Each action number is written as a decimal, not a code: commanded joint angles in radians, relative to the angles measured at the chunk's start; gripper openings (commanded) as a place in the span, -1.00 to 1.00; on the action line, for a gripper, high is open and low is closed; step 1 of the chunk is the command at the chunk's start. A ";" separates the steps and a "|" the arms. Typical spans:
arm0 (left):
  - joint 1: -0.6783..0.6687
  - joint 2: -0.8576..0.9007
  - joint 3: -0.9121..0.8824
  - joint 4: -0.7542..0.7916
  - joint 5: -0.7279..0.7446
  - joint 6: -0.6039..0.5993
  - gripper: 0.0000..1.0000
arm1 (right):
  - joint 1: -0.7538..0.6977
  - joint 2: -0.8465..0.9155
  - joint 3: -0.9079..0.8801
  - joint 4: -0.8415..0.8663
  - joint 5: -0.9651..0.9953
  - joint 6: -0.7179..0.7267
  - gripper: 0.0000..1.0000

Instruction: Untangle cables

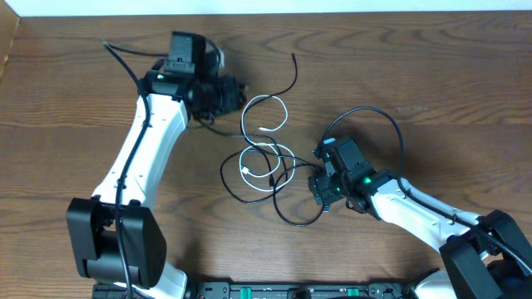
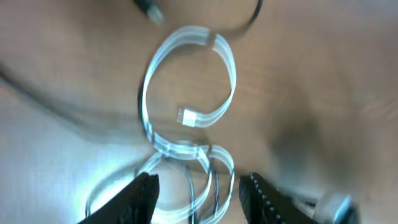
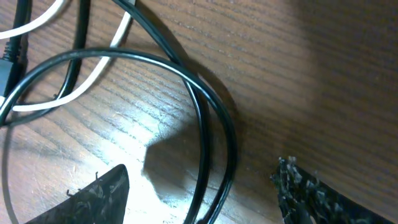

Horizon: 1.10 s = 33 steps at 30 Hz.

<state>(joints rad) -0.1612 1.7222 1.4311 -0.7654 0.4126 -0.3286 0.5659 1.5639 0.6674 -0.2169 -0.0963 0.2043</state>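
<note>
A white cable [image 1: 264, 116] lies in loose loops mid-table, tangled at its lower loops with a thin black cable [image 1: 241, 193] that loops down to the right. Another thin black cable [image 1: 291, 79] curves away at the top. My left gripper [image 1: 243, 90] is open just left of the upper white loop. In the left wrist view the white cable [image 2: 231, 74] runs down between the open jaws [image 2: 199, 190], not clamped. My right gripper [image 1: 317, 186] is open at the right edge of the tangle. In the right wrist view two black cable strands [image 3: 205, 124] pass between the open jaws [image 3: 202, 180].
The wooden table [image 1: 432, 75] has a white wall edge along the top. A thicker black arm cable [image 1: 391, 124] arcs above my right wrist, and another [image 1: 125, 62] runs along my left arm. A black plug end [image 2: 149, 9] shows at the top of the left wrist view.
</note>
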 commanded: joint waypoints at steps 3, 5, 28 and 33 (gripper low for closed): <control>-0.034 -0.003 -0.076 -0.141 0.021 0.017 -0.07 | 0.003 0.013 -0.010 0.042 0.000 0.064 0.37; -0.049 -0.003 -0.110 -0.152 0.020 0.025 -0.07 | 0.003 0.014 -0.010 0.069 0.000 0.073 0.33; -0.093 -0.003 -0.452 0.055 -0.084 0.035 -0.07 | 0.011 0.014 -0.010 0.172 -0.075 0.557 0.20; -0.093 -0.003 -0.479 0.068 -0.084 0.035 -0.07 | 0.041 0.020 -0.010 0.177 -0.074 0.631 0.25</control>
<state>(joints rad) -0.2527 1.7222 0.9710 -0.6987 0.3370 -0.3096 0.5850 1.5646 0.6643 -0.0402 -0.1654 0.7349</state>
